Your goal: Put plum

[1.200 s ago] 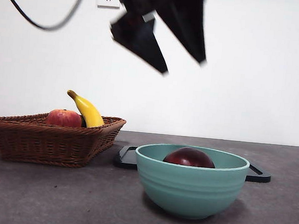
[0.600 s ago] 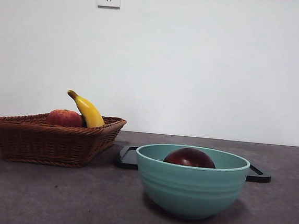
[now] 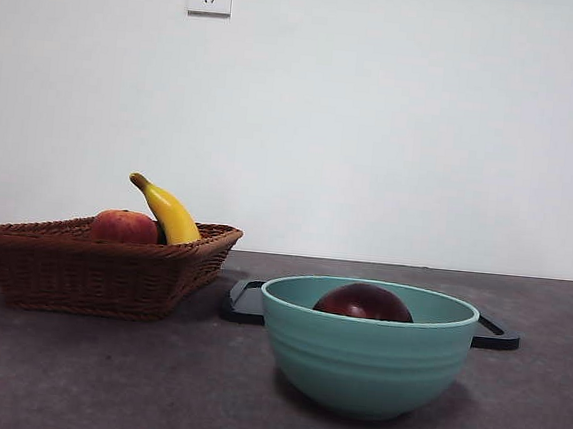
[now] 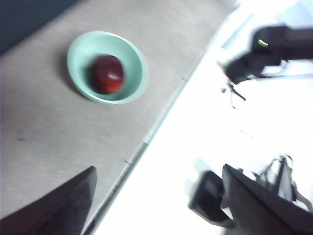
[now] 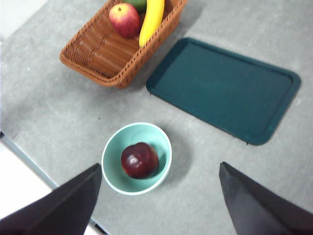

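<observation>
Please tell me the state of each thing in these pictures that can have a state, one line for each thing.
plum: lying loose in the bowl.
bowl: upright on the table, holding only the plum.
basket: upright, holding a red apple, a banana and something green.
tray: flat, nothing on it.
left gripper: open, holding nothing.
right gripper: open, holding nothing.

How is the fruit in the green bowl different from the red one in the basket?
The plum is dark maroon; the apple is brighter red with yellowish patches. The plum lies alone in the bowl; the apple shares the basket with a banana. Both are round.
</observation>
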Tool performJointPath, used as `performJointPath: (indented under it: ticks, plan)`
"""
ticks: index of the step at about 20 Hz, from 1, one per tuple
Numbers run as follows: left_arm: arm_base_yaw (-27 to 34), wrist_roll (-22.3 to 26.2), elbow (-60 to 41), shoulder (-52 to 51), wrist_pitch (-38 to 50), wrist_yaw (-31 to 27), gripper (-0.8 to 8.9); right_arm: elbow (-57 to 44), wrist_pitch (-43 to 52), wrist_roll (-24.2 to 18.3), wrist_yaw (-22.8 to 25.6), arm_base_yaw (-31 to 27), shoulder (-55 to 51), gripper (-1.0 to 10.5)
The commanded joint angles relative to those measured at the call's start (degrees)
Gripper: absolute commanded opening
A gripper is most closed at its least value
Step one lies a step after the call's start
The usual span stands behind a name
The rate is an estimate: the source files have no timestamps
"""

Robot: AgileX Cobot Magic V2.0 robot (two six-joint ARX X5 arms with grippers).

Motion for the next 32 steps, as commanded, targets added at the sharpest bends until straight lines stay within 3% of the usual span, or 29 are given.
performJointPath:
  ticks: [1,10,17,26,32]
  plan:
    - [-0.3,2.1,1.3,0.3,0.4,0.4,4.01,1.2,-0.1,0.4,0.0,0.3,0.5,3.8]
    - [-0.3,2.1,1.3,0.4,0.6,0.4,4.01,-3.9,-2.0,2.1,-1.6,2.8,0.5,3.8]
    - [-0.3,2.1,1.3,0.4,1.0,0.4,4.01,-21.2,17.1,10.6,-1.0,7.4,3.1,3.8]
    - [-0.3,2.1,1.3,0.4,1.6,0.4,4.01,-25.0,30.9,11.2,3.7,13.3,19.0,3.8]
    - [-0.3,2.1,1.3,0.4,1.8,0.4,4.01,-25.0,37.0,11.2,8.7,16.3,27.0,2.9]
